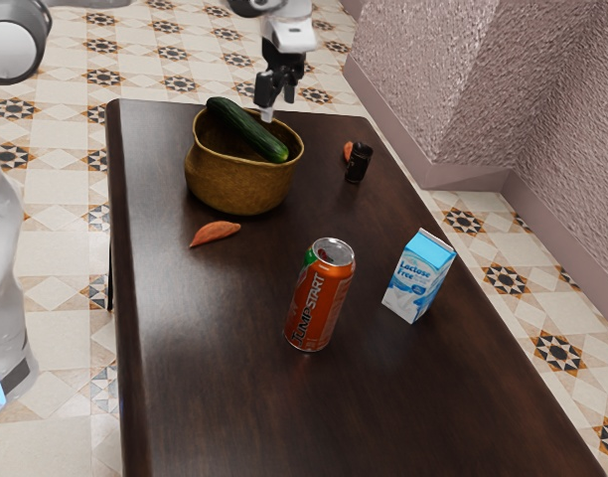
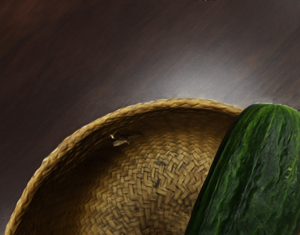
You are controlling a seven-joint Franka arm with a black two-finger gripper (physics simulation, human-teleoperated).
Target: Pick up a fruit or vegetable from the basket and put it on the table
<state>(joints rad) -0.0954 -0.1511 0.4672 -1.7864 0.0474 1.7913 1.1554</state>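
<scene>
The cucumber [image 1: 247, 130] lies slantwise across the mouth of the woven basket [image 1: 239, 189], its far end poking up past the rim on the exterior view's left and its nearer end at the rim on the right. My gripper [image 1: 272, 105] hangs by the basket's far rim, pointing down, near the cucumber but apart from it; whether it is open or closed, I cannot tell. My wrist view has me looking down on the basket's curved rim and its herringbone weave, with the cucumber's ridged green skin large at one side. The basket stands upright on the dark wooden table [image 1: 205, 338]. Just beside it, on the side nearer the exterior camera, a pointed orange piece [image 1: 216, 234] lies flat. To the exterior view's right of the basket, a small black bottle [image 1: 359, 163] stands with a second orange piece [image 1: 348, 152] close behind it. Nearer the exterior camera, an orange JumpStart can [image 1: 320, 298] stands upright, and to its right is an upright blue-and-white Lactose Free carton [image 1: 419, 278]. Patterned tiles [image 1: 61, 323] cover the floor around, with rough pinkish walls [image 1: 413, 89] beyond on the right.
</scene>
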